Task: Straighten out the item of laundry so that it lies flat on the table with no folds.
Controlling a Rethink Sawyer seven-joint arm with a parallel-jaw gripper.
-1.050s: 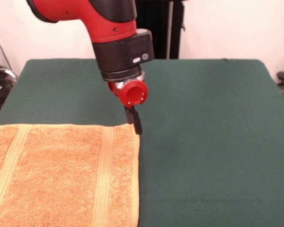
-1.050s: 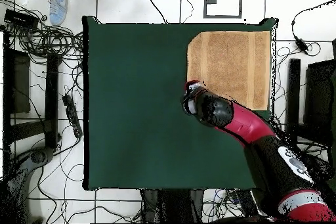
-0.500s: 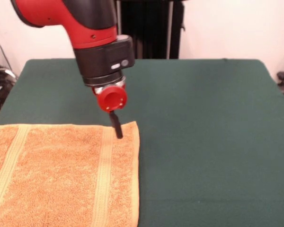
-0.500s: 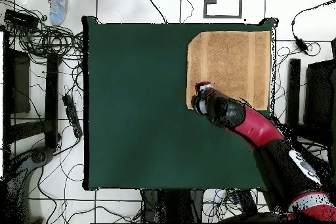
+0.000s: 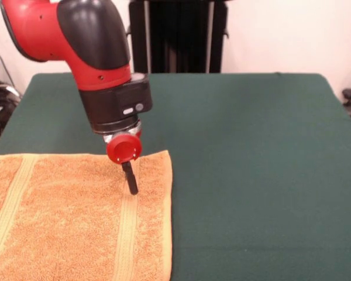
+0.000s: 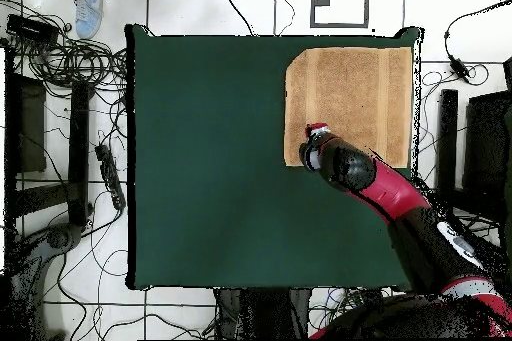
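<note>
A robotics laboratory is indicated. A red and black arm is mounted at a table draped in dark green cloth, and its gripper is lowered over the cloth. Away from the jaws, beyond the table's edge, a tiled floor is seen strewn with tangled cables, a power strip and dark equipment boxes. Behind the arm, a black stand is set against a plain white wall.
</note>
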